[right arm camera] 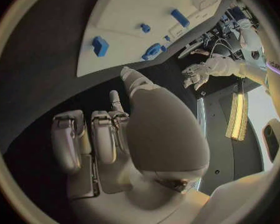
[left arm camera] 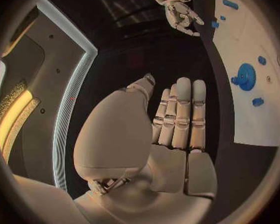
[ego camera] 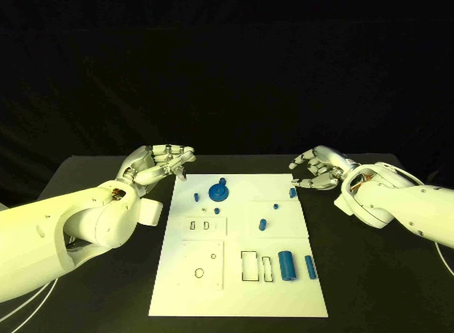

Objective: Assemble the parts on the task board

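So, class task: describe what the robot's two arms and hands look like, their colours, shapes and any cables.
Both arms are smooth, rounded white shells. The left hand and right hand are mostly white with segmented fingers and a broad, domed back. Thin pale cables trail beside each arm, and some orange wiring shows at the right wrist.

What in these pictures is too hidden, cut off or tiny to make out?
- Head view: the small blue pieces on the task board are too tiny to tell their shapes.
- Head view: the right hand curls inward, hiding its palm.
- Left wrist view: the board runs off the circle's rim, beyond the blue gear.
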Available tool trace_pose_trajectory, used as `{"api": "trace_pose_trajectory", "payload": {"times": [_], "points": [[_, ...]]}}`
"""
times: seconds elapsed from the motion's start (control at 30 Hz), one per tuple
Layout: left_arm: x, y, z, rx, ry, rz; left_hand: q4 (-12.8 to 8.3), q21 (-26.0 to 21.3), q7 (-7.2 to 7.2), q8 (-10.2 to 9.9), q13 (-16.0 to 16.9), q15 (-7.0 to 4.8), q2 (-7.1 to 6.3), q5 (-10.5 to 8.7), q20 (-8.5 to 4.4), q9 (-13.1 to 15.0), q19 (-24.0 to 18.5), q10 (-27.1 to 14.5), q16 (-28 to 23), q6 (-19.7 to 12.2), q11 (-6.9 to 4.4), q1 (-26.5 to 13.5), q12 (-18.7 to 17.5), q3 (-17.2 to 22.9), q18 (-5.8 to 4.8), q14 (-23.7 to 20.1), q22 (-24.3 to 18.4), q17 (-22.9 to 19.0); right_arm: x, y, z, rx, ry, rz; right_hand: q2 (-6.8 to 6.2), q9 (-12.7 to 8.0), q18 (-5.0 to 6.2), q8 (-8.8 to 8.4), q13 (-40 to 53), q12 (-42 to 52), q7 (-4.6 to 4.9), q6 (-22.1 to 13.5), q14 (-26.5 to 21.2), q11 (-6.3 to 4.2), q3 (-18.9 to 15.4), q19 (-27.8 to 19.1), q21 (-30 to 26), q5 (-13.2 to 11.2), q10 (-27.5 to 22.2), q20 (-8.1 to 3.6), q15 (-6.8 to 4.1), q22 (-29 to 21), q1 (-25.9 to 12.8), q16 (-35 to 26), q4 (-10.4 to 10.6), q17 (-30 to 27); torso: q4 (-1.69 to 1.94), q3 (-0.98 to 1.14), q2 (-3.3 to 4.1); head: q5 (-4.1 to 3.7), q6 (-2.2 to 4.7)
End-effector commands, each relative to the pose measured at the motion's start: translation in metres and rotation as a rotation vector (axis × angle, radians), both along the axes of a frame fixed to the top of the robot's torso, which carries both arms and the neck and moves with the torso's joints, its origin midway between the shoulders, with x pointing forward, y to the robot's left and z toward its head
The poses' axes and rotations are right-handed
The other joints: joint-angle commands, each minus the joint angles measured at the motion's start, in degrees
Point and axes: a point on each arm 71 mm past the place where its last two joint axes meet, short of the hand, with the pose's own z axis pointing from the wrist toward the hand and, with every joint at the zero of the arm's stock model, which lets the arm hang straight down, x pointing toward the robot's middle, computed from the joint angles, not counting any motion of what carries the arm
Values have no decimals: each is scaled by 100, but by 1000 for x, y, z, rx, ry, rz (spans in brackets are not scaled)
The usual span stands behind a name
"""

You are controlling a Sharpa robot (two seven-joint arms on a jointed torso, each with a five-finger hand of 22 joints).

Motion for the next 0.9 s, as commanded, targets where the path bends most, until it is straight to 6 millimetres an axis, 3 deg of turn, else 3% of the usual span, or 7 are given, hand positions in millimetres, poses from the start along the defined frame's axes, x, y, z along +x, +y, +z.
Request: {"api": "trace_pose_trajectory", "payload": {"times": [0.03,0.1,0.23,0.57,0.9], "points": [[0,-2,1,-5,-12,-23,-1,25,11,-21,5,8,-2,4,3,7,-22,-17,21,-29,-6,58,3,40,78,-29,7,-7,-2,1,-6,12,39,72,-32,-5,-38,-25,1507,22,2,-33,598,21,-1,590,25,22,617,-31,-44,1510,1,19,0,1509,9,18,9,-28,-8],[1,-2,1,-4,-12,-22,-2,27,10,-19,6,8,-3,4,3,8,-24,-13,22,-26,-7,59,5,41,78,-31,8,-9,-3,-1,-8,1,44,72,-37,-4,-38,-25,1507,22,5,-31,598,23,-4,590,25,29,617,-30,-43,1510,-8,19,5,1509,2,39,16,-48,-1],[1,-1,0,-3,-12,-21,-2,27,10,-19,6,8,-3,4,3,8,-24,-13,22,-26,-7,59,5,41,78,-31,8,-9,-3,-4,-15,-19,54,70,-38,0,-38,-19,1507,22,10,-15,598,25,-3,590,25,57,617,-27,-35,1510,-19,19,14,1509,-5,55,24,-34,-3],[2,0,0,-1,-12,-19,-4,29,9,-20,6,7,-7,4,3,9,-27,-12,24,-26,-7,63,6,42,78,-33,10,-10,-4,-3,-27,-33,96,78,-31,14,-38,0,1507,22,24,40,598,40,-21,590,25,29,617,-9,-14,1510,-97,19,76,1509,7,30,15,-5,-74],[2,1,0,1,-11,-17,-4,29,9,-20,6,7,-7,4,3,9,-27,-12,24,-26,-7,63,6,42,78,-33,10,-10,-2,-3,-32,-41,104,55,4,29,-38,29,1507,22,28,112,598,42,-17,590,25,88,617,3,-2,1510,-148,19,134,1509,6,27,17,-11,-69]]}}
